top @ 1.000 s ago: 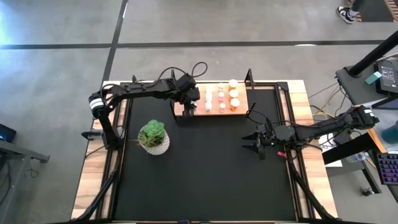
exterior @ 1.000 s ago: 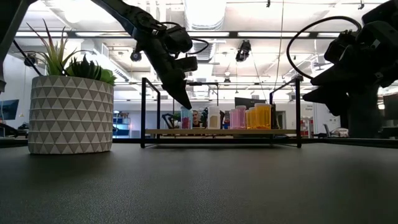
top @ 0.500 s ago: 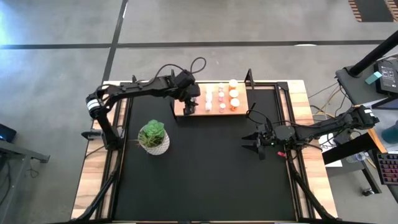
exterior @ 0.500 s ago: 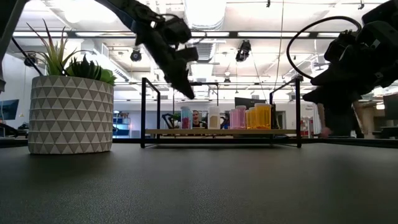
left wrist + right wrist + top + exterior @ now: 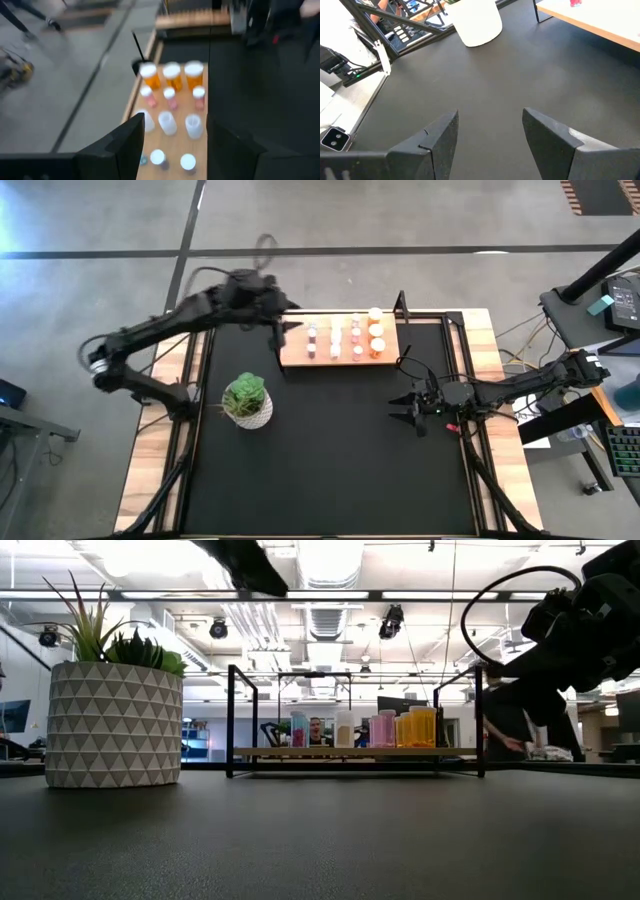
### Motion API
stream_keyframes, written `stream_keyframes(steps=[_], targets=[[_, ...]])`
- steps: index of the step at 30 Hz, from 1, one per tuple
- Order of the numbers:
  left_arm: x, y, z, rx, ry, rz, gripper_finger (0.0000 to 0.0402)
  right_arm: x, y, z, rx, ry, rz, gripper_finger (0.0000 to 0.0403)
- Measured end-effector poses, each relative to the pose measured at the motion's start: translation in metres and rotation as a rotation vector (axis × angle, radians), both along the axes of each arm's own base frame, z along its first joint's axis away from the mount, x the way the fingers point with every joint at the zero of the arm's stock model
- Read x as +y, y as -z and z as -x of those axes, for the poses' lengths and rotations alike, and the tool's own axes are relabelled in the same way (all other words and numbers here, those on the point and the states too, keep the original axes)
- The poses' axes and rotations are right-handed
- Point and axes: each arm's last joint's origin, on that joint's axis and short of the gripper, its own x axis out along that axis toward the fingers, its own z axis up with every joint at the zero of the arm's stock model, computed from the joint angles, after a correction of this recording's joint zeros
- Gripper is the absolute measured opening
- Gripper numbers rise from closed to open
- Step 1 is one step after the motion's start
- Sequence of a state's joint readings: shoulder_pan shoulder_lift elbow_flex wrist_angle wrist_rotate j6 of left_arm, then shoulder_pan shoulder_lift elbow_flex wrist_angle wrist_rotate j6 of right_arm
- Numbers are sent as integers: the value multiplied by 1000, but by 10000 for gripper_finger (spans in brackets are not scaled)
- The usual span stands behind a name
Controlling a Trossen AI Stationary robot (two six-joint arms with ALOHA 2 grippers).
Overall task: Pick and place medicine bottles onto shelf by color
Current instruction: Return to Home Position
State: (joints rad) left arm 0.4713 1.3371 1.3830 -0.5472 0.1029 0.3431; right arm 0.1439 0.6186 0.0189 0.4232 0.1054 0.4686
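Observation:
The medicine bottles (image 5: 355, 338) stand in rows on the light-wood shelf (image 5: 292, 356) at the table's far side. In the left wrist view they sort into orange bottles (image 5: 172, 76), pink bottles (image 5: 170, 96) and white ones (image 5: 167, 122), with two more (image 5: 172, 160) nearest the camera. My left gripper (image 5: 281, 330) hangs open, high above the shelf's left end, holding nothing; its fingers (image 5: 134, 136) frame the rows from above. My right gripper (image 5: 408, 408) waits open, low over the table at the right, with nothing between its fingers (image 5: 440, 137).
A green plant in a white patterned pot (image 5: 247, 401) stands on the black tabletop left of centre and shows large in the low view (image 5: 113, 725). The shelf's black end frames (image 5: 241, 720) rise at both ends. A person (image 5: 512, 730) moves behind the table at the right.
My left gripper has come up off the bottle at the shelf's left end and risen high, drawing back toward the table's left and far edge. That bottle stays standing on the shelf. My right arm has kept still.

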Motion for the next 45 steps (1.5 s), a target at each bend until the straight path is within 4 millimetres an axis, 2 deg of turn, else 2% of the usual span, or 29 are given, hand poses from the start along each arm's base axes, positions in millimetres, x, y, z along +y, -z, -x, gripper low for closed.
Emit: stream_keyframes(steps=[7,10,13,21,34,39,45], targets=[[-31,-44,60,-179,-53,38,196,0,0,0,0,0,0,212],[-41,-53,81,-217,-61,44,196,0,0,0,0,0,0,212],[-48,-49,95,-229,-61,40,196,0,0,0,0,0,0,212],[-62,4,121,-215,-92,123,196,0,0,0,0,0,0,212],[-72,90,141,-568,-132,280,196,0,-2,1,-19,0,-3,212],[-75,114,146,-663,-122,328,196,-1,-11,4,-90,0,-13,212],[-77,141,149,-712,-108,383,196,-2,-33,15,-285,0,-41,212]])
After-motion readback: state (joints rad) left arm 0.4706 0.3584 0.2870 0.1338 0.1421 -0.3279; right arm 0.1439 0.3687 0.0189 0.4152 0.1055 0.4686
